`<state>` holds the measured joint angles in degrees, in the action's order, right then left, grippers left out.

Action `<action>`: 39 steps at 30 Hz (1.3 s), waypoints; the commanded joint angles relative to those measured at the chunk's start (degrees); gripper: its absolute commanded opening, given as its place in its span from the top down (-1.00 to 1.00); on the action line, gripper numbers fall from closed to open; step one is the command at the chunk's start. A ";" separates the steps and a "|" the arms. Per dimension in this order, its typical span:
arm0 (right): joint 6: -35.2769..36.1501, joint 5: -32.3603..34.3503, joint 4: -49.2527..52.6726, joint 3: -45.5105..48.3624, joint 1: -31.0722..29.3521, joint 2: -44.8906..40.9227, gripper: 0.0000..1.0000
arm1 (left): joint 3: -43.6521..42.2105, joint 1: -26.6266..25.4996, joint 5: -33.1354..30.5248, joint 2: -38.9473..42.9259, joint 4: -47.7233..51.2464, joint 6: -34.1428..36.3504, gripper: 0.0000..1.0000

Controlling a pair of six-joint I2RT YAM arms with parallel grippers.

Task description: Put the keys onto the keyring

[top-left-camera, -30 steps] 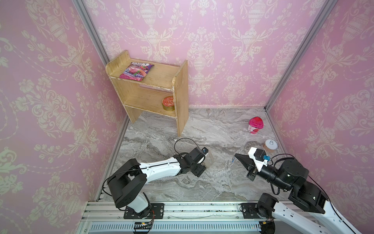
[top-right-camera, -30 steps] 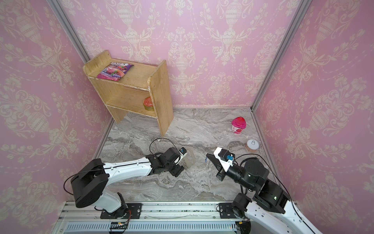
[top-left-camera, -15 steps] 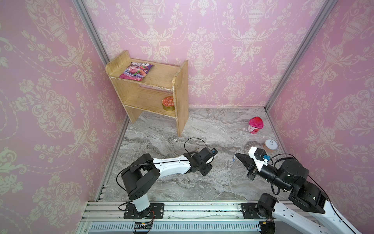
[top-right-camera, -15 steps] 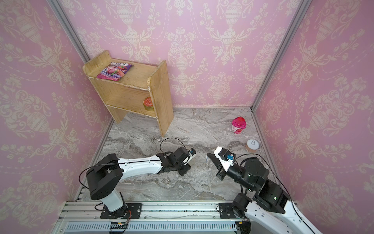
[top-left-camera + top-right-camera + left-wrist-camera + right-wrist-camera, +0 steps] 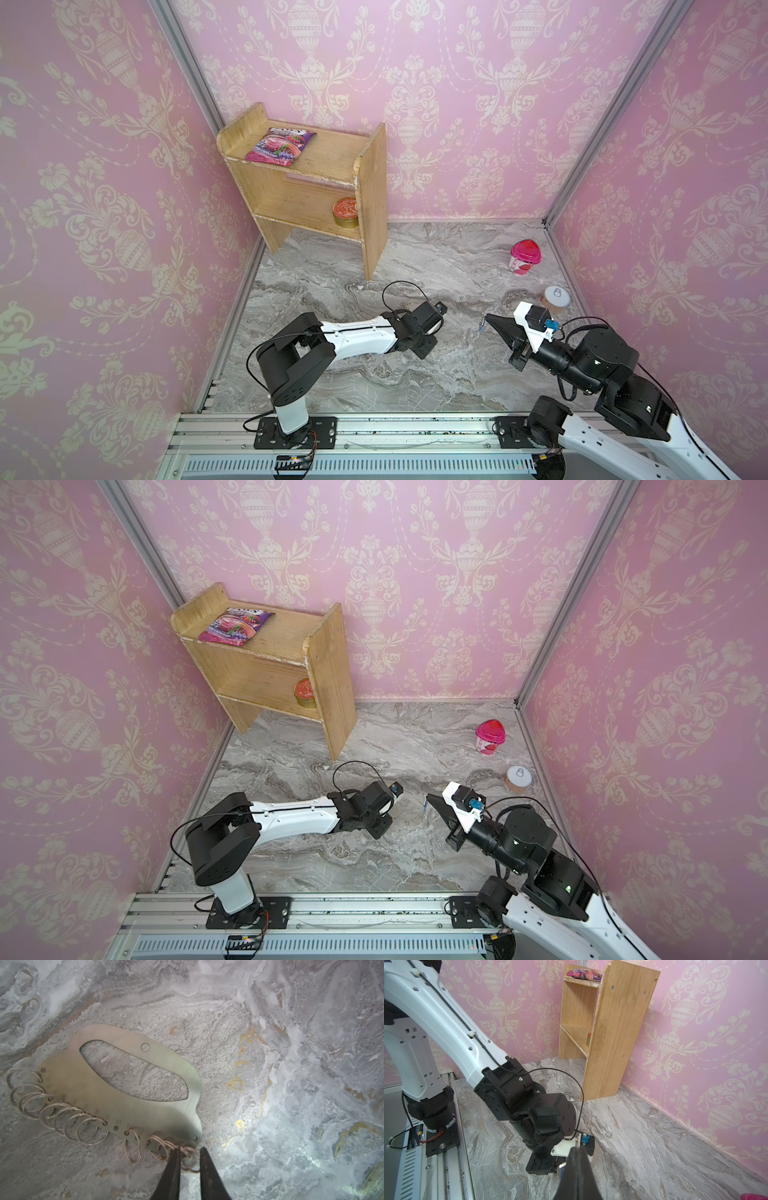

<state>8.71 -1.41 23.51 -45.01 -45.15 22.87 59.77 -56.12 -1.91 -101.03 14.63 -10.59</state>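
Observation:
The keyring (image 5: 124, 1093), a flat grey-beige plate with a long slot and a row of metal rings, lies on the marble floor in the left wrist view. My left gripper (image 5: 189, 1152) points down at the plate's corner. Its jaws stand a narrow gap apart, still closing around the end ring (image 5: 190, 1159). In both top views the left wrist (image 5: 419, 326) hides the plate. My right gripper (image 5: 487, 327) hovers to the right, shut on the keys (image 5: 482, 329). A silvery and blue bit of the keys (image 5: 561, 1167) sticks out beside its fingers.
A wooden shelf (image 5: 328, 187) stands at the back left with a snack packet (image 5: 280, 145) on top and a red tin (image 5: 347, 212) inside. A pink-lidded cup (image 5: 524, 257) and a small can (image 5: 556, 297) stand by the right wall. The metal rail (image 5: 374, 428) runs along the front.
My left arm has slid right across the floor to the keyring, and its jaws have narrowed around the end ring. The right arm has held still with the keys.

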 commanded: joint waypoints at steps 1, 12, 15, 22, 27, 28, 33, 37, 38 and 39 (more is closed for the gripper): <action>-1.46 1.32 -0.20 0.19 0.05 -0.85 1.00 | 1.32 -0.31 -3.50 -0.49 3.50 -1.73 0.64; -1.26 1.59 -0.08 -0.01 -0.01 -0.38 1.00 | 0.78 0.95 -11.18 0.01 7.63 -2.78 0.65; -1.27 1.54 -0.28 0.09 0.01 -0.35 1.00 | 0.18 1.32 -14.05 0.94 7.64 -2.47 0.63; -1.32 1.97 -0.21 0.06 -0.03 -0.66 1.00 | -1.33 1.34 -4.57 2.63 0.96 -2.03 0.33; -1.27 2.11 -0.27 0.10 0.08 -0.72 1.00 | 0.18 1.18 -1.10 1.01 2.20 -1.28 -0.11; -1.26 2.03 -0.28 0.05 -0.03 -0.78 1.00 | 0.42 1.12 -1.69 0.64 2.60 -1.12 -0.17; -1.39 2.26 -0.35 0.27 0.06 -1.06 1.00 | 1.88 0.84 -8.40 -0.56 4.67 -0.45 -0.22; -1.41 2.29 -0.31 0.28 0.02 -1.07 1.00 | 2.76 0.66 -12.30 -1.59 5.13 0.30 -0.28; -1.37 2.33 -0.35 0.24 0.05 -1.11 1.00 | 3.02 0.66 -12.39 -1.92 5.14 0.43 -0.28; -1.36 2.33 -0.37 0.23 0.07 -1.16 1.00 | 3.16 0.57 -12.29 -2.17 5.14 0.55 -0.29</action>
<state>8.71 0.03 23.49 -45.01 -45.15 22.61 61.36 -55.00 -11.07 -101.86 17.89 -11.27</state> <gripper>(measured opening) 0.044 0.643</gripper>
